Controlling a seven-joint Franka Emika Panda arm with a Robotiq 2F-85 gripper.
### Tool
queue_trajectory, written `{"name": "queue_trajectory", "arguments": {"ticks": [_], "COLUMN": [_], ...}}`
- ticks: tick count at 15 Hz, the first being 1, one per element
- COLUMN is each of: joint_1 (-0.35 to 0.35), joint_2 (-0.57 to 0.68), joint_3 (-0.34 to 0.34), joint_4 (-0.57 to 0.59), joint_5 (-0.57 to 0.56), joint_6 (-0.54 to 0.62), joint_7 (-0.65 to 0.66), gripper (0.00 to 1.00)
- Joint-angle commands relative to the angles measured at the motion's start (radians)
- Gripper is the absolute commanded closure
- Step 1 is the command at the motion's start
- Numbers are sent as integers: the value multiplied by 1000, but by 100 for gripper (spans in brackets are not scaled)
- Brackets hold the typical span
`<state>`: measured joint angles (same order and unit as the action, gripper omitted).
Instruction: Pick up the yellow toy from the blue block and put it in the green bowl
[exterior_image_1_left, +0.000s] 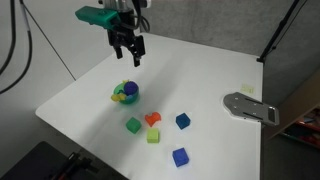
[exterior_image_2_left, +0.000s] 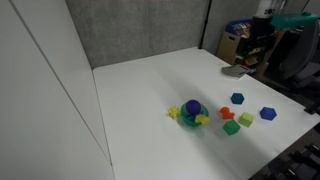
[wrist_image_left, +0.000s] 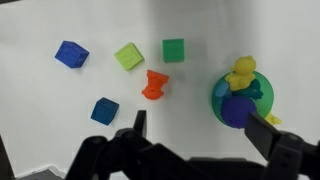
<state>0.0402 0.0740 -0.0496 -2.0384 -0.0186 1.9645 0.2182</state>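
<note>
The green bowl (wrist_image_left: 267, 92) stands on the white table and shows in both exterior views (exterior_image_1_left: 125, 95) (exterior_image_2_left: 192, 113). The yellow toy (wrist_image_left: 241, 72) rests in the bowl at its rim, beside a round blue-purple piece (wrist_image_left: 237, 111). The navy blue block (wrist_image_left: 105, 110) (exterior_image_1_left: 183, 121) sits apart on the table with nothing on it. My gripper (wrist_image_left: 200, 125) is open and empty. In an exterior view it (exterior_image_1_left: 128, 48) hangs above the table, behind and above the bowl.
Loose on the table are a royal-blue cube (wrist_image_left: 71, 53) (exterior_image_1_left: 180, 156), a lime cube (wrist_image_left: 128, 55), a green cube (wrist_image_left: 174, 50) and a red piece (wrist_image_left: 155, 85). A grey metal part (exterior_image_1_left: 250, 107) lies near one table edge.
</note>
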Motion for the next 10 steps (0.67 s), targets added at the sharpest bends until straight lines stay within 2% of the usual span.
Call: {"name": "queue_trajectory", "arguments": {"ticks": [1, 6, 10], "joint_1": [-34, -54, -56], "joint_2": [-173, -303, -356], "joint_3": [4, 5, 7], "joint_4": [-144, -185, -188], "joint_5": [14, 5, 7], "joint_6": [51, -4, -43], "joint_7": [-81, -117, -133], "gripper": [0, 0, 0]}}
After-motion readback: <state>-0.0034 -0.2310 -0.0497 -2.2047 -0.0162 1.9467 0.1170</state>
